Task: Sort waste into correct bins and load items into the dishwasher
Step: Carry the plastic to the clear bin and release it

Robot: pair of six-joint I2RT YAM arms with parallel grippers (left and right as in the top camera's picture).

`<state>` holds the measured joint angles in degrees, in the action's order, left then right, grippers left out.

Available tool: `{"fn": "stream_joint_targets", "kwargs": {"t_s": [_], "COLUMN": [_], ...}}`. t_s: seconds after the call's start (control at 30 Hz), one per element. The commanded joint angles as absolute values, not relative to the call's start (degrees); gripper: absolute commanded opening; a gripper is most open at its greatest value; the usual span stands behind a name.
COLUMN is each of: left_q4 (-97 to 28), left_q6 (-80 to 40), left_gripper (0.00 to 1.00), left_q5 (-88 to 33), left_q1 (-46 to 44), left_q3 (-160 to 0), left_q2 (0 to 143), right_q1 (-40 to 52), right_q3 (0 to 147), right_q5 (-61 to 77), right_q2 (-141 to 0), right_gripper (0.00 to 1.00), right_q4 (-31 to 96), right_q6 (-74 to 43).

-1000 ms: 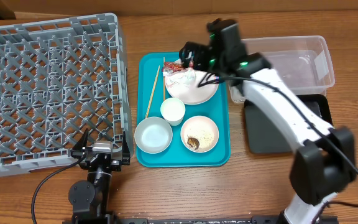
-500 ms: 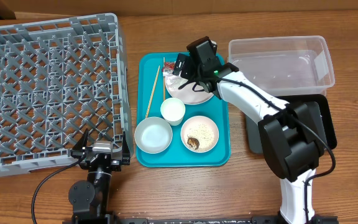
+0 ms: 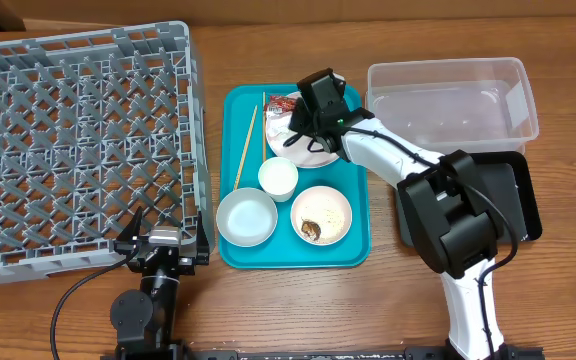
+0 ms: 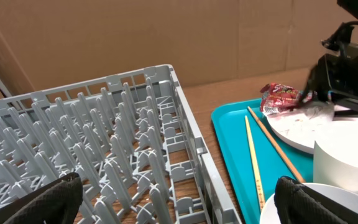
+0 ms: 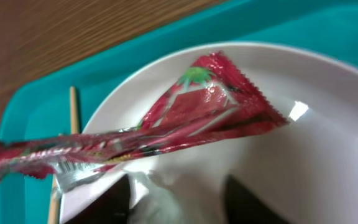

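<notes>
I have the right claw (image 3: 301, 130) down over the far end of the teal tray (image 3: 233, 190). Its fingers (image 5: 107, 204) are half open and closing, just short of the red-and-white wrapper (image 5: 191, 121). The wrapper lies crumpled across the far rim of the large plate (image 3: 320, 158) at that end of the tray, one end trailing off the plate toward the chopsticks (image 3: 244, 150). I cannot tell whether the pale patch between the fingers is wrapper or plate.

The chopsticks lie along the tray's left side. The cup (image 3: 278, 177) stands in the middle of the tray. At the near end, the bowl (image 3: 246, 216) is on the left and the small plate (image 3: 322, 215), with rice and the brown lump (image 3: 311, 231), on the right.

The grey rack (image 3: 78, 150) sits left of the tray. The clear tub (image 3: 458, 95) and black tray (image 3: 521, 185) sit right of it. My left claw (image 3: 165, 245) is held above the bench (image 3: 68, 310) by the tray's near left corner, released and holding nothing.
</notes>
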<state>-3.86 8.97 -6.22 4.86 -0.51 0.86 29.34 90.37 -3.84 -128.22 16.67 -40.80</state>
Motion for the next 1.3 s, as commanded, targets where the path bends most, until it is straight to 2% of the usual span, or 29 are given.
{"fn": "stream_joint_targets", "kwargs": {"t_s": [0.0,0.07,0.13,0.47,0.7,0.8,1.03,1.07,1.1,1.13,1.2,1.27], "left_q4": [-4.0,-4.0,-4.0,-4.0,-4.0,-4.0,-4.0,-4.0,-4.0,-4.0,-4.0,-4.0], "left_q6": [8.3,8.3,8.3,8.3,8.3,8.3,8.3,8.3,8.3,8.3,8.3,8.3], "left_gripper": [1.00,1.00,1.00,1.00,1.00,1.00,1.00,1.00,1.00,1.00,1.00,1.00], "left_q5": [-5.9,-5.9,-5.9,-5.9,-5.9,-5.9,-5.9,-5.9,-5.9,-5.9,-5.9,-5.9], "left_q1": [4.5,4.5,4.5,4.5,4.5,4.5,4.5,4.5,4.5,4.5,4.5,4.5], "left_q3": [-0.3,-0.3,-0.3,-0.3,-0.3,-0.3,-0.3,-0.3,-0.3,-0.3,-0.3,-0.3], "left_q2": [0.3,0.3,0.3,0.3,0.3,0.3,0.3,0.3,0.3,0.3,0.3,0.3], "right_q1": [29.3,29.3,29.2,29.1,24.5,21.7,15.0,14.3,13.8,13.1,12.5,12.3], "right_q3": [91.6,91.6,91.6,95.8,98.0,98.0,96.7,96.7,96.7,96.7,96.7,96.7], "right_q5": [-3.8,-3.8,-3.8,-4.8,-20.7,-24.7,-24.6,-24.6,-24.3,-23.7,-21.6,-20.2], "right_q2": [-129.0,-129.0,-128.6,-116.7,-103.2,-103.0,-108.1,-109.3,-110.2,-111.2,-112.2,-112.3], "right_gripper": [0.27,0.10,0.04,0.04,0.04,0.04,0.04,0.09,0.26,0.60,1.00,1.00], "right_q4": [17.5,18.0,18.5,28.8,38.3,39.7,40.0,40.0,40.1,40.7,42.3,43.4], "right_q6": [-40.5,-40.3,-40.3,-35.3,-35.3,-35.3,-35.1,-35.1,-35.1,-35.1,-35.1,-35.1]}}
